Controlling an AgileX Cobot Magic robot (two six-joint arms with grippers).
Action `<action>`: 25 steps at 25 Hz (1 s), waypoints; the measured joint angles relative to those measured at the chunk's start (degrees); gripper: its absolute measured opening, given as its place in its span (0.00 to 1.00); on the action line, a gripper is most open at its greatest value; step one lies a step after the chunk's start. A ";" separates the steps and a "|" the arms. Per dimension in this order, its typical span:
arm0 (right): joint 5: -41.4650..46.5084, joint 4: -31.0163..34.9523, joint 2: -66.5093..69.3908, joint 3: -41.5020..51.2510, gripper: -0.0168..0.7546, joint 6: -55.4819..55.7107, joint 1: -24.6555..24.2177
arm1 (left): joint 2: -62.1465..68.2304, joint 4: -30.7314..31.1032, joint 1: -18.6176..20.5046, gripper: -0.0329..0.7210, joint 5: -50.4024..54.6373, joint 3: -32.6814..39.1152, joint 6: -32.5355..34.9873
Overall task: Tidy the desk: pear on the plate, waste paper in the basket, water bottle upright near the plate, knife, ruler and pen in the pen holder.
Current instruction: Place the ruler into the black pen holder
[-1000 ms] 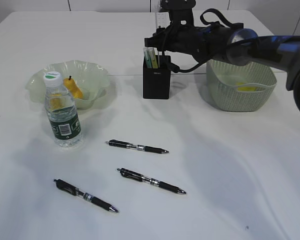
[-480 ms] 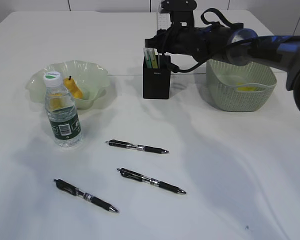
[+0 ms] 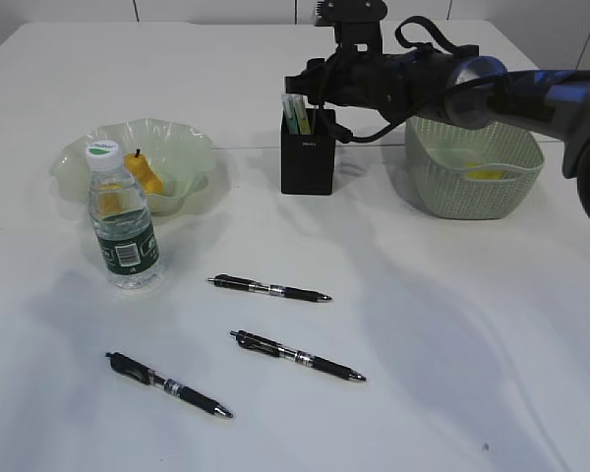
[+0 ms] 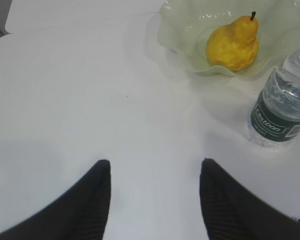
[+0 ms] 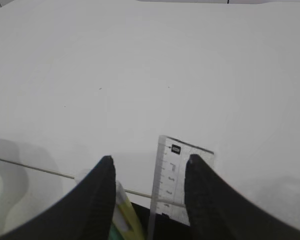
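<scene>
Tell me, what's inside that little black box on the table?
The pen holder holds a yellow-green item and a clear ruler standing upright. Its matte walls hide their lower parts and anything at the bottom.

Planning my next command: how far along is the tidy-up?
Done: pear in the plate, water bottle upright beside it, something yellow in the basket. In hand: right gripper over the pen holder, jaws apart around the ruler standing in it. Left: three pens on the desk.
</scene>
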 joint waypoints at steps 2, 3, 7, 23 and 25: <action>0.00 0.00 0.00 0.00 0.46 0.00 0.00 | 0.00 0.00 0.00 0.58 0.00 0.00 0.00; 0.00 0.00 0.00 0.00 0.46 0.00 0.00 | 0.00 0.00 0.00 0.58 0.00 0.00 0.00; 0.00 -0.13 0.00 0.00 0.46 0.00 0.00 | 0.00 0.00 0.00 0.58 -0.32 0.00 0.00; 8.51 -1.77 -8.36 -0.34 0.46 0.00 0.00 | 0.00 0.00 0.00 0.58 -1.56 0.00 0.00; 10.69 -1.77 -9.83 -0.34 0.46 0.00 0.00 | 0.00 0.00 0.00 0.58 -1.78 0.00 0.00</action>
